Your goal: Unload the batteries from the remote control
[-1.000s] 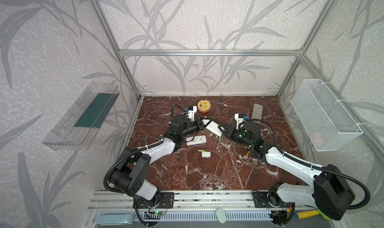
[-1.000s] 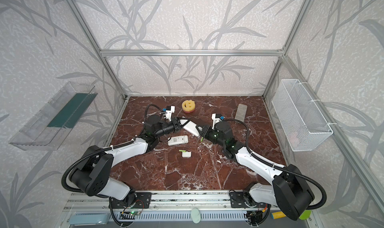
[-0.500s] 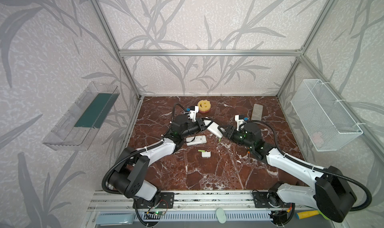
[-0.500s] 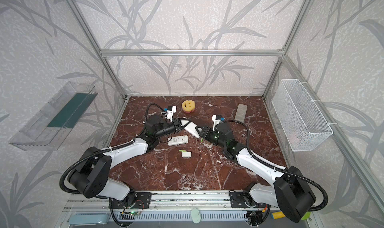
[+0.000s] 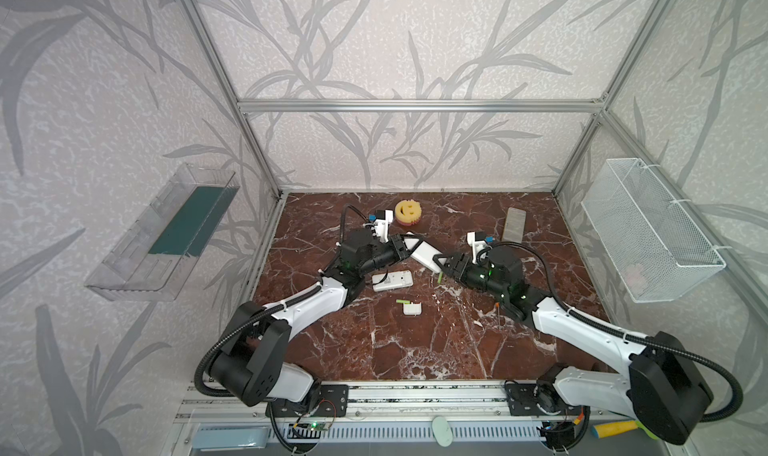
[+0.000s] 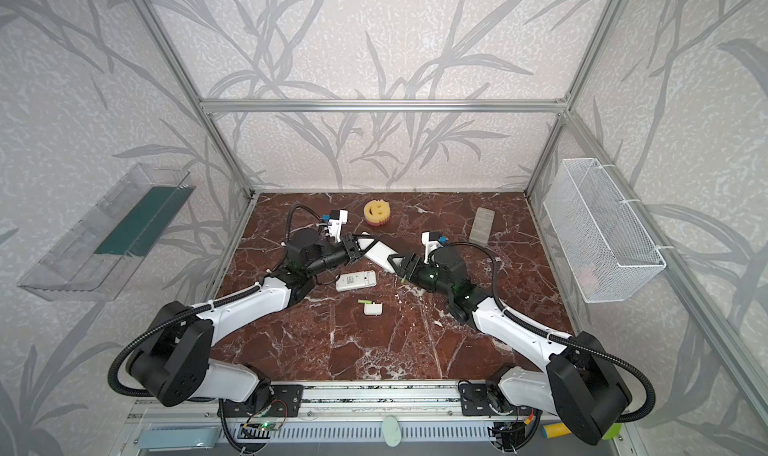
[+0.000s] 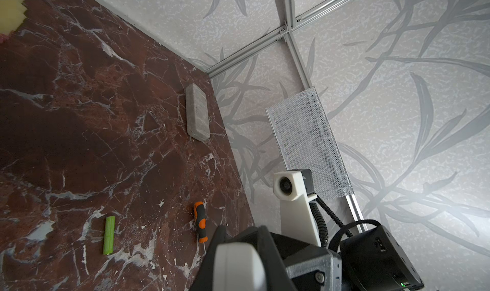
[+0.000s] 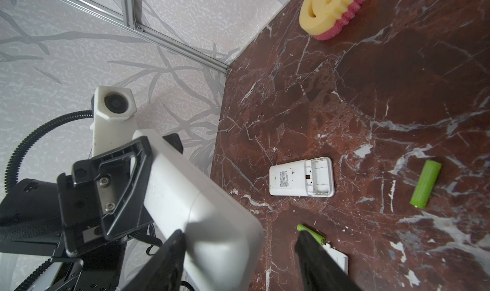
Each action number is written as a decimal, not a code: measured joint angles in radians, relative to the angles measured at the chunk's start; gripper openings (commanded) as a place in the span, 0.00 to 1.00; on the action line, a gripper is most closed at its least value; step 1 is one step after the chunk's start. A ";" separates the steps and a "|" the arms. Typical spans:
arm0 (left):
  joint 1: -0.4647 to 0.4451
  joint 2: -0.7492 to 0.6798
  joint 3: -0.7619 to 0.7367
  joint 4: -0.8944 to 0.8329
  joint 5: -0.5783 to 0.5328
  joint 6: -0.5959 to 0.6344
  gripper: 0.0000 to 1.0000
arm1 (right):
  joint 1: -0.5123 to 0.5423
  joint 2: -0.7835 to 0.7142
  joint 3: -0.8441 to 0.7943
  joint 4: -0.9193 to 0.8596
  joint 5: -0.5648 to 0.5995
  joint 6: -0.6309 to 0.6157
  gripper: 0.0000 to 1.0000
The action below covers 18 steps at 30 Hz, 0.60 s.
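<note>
Batteries lie loose near a small-printed, unreadable remote.

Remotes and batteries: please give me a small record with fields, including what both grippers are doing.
held remote: off the table, gripped at one end by left gripper
right gripper: open, at the other end
second remote: on table, battery bay open, empty
first battery: on table, beside white cover
second battery: on table, near right gripper

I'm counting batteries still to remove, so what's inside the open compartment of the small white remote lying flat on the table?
In the right wrist view the small white remote lies back-up with its battery compartment uncovered and showing only bare white plastic, no green battery. Its underside is hidden.
</note>
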<state>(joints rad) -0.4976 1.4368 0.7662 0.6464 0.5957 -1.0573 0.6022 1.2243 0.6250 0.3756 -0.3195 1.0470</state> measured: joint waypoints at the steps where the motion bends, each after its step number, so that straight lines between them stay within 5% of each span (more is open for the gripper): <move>1: 0.002 0.000 0.000 -0.002 0.000 0.000 0.00 | 0.001 0.000 0.000 0.000 -0.005 0.000 0.55; 5: 0.007 0.000 0.000 -0.016 -0.012 0.006 0.00 | 0.002 -0.002 -0.015 0.016 -0.013 0.006 0.38; 9: 0.017 0.000 0.000 -0.032 -0.023 0.010 0.00 | 0.002 -0.015 -0.040 0.015 -0.013 0.010 0.40; 13: 0.016 -0.005 0.000 -0.034 -0.026 0.010 0.00 | 0.002 -0.016 -0.041 0.003 -0.010 0.011 0.57; 18: 0.018 -0.011 -0.002 -0.034 -0.031 0.011 0.00 | 0.002 -0.016 -0.040 0.000 -0.014 0.011 0.42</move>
<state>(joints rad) -0.4793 1.4258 0.7639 0.6121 0.5648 -1.0466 0.6041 1.2083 0.5850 0.3756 -0.3336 1.0576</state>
